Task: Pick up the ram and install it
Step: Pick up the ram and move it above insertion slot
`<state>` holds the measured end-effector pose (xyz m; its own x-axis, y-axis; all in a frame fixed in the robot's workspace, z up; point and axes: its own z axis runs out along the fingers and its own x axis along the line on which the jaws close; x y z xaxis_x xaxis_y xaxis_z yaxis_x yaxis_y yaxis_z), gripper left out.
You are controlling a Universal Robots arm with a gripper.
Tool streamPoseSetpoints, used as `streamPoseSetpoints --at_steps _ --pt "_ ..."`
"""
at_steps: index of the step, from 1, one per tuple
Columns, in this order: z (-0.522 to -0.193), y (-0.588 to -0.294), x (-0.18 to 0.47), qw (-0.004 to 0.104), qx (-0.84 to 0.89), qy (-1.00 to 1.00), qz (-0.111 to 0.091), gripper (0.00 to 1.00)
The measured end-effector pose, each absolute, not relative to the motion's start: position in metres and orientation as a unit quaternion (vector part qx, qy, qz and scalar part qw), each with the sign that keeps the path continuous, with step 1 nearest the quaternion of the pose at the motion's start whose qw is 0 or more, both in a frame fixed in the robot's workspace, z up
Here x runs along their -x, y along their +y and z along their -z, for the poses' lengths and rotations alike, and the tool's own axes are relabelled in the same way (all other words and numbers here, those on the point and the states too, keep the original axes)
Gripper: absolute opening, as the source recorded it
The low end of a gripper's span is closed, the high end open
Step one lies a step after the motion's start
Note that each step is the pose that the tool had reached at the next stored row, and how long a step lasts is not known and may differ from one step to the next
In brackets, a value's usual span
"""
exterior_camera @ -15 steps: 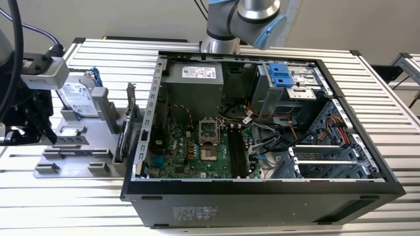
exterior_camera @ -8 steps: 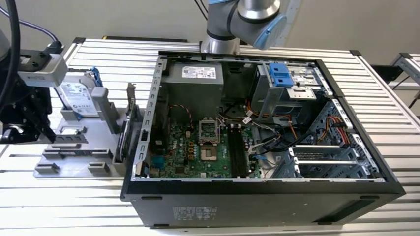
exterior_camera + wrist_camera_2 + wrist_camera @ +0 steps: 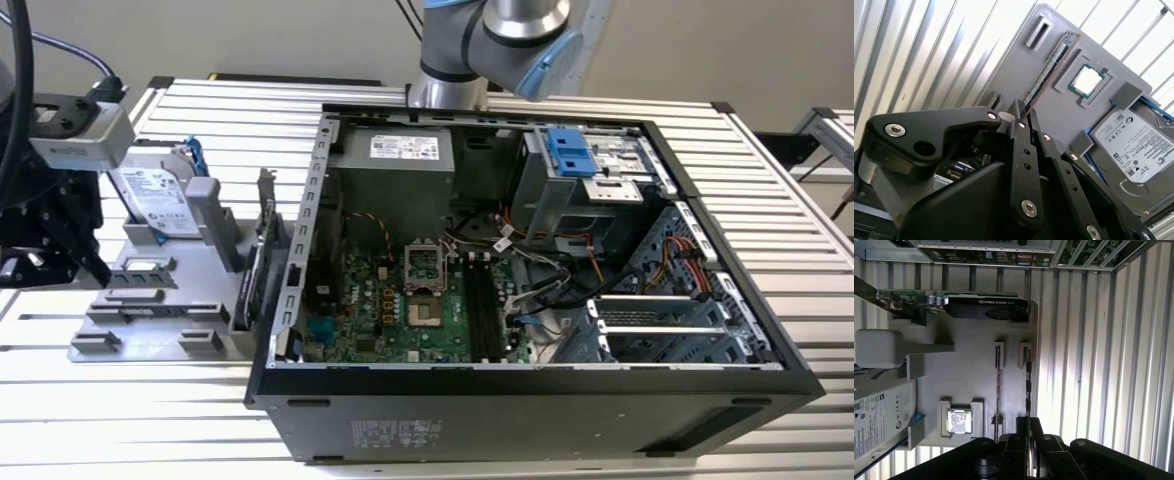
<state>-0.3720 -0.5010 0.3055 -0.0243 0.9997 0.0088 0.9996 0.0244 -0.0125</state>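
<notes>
Exterior view: high, oblique, facing down into the open computer case, grey holder beside it.
Both wrist views: close above the grey holder, past the claw; shared: processor, hard drive.

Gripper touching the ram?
Yes. In the first wrist view the ram is held between the gripper's fingers.

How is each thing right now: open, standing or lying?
Long thin ram stick with dark chips: held in the gripper above grey holder, not installed.
Black gripper: at the ram stick's end.
Silver hard drive in blue frame: propped upright.
Square silver processor chip: lying flat.
Black metal computer case: open, on its side.
</notes>
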Motion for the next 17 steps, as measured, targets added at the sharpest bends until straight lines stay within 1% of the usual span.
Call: streamPoseSetpoints --at_steps 17 --pt "-0.317 -0.501 0.372 0.007 0.698 -0.716 -0.001 0.00"
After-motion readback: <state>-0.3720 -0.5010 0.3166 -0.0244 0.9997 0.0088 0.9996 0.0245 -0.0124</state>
